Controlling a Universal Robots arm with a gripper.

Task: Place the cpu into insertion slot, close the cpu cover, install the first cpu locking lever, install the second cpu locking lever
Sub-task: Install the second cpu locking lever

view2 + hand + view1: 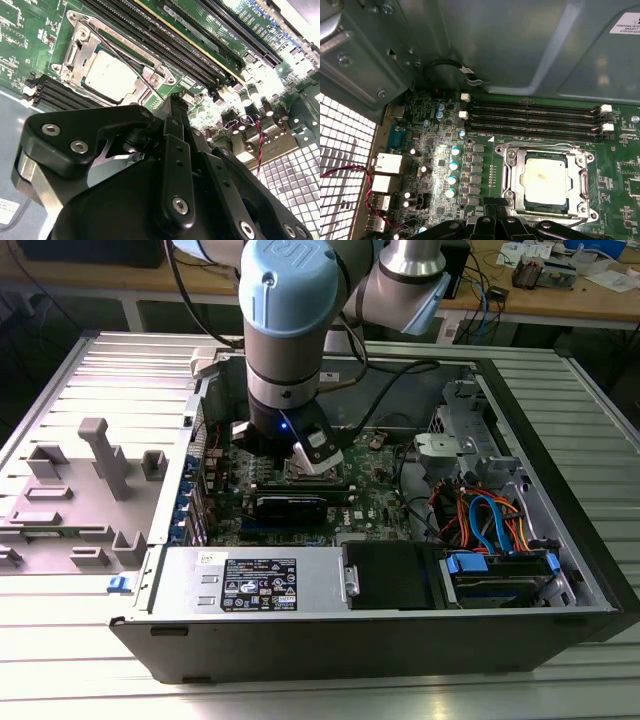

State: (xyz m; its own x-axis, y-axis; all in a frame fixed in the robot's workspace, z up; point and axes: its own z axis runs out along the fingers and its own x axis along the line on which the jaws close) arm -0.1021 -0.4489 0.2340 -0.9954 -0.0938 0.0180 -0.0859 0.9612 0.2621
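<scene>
Open computer case holds green motherboard; cpu sits under cpu cover; gripper grip unclear.

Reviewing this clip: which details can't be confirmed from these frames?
- Insertion slot contacts: hidden under the cpu and cpu cover in both wrist views.
- The socket: blocked by the arm in the exterior view.

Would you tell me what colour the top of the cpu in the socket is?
The cpu top is dull silver-grey with a pale sheen, best seen in the first wrist view.
</scene>
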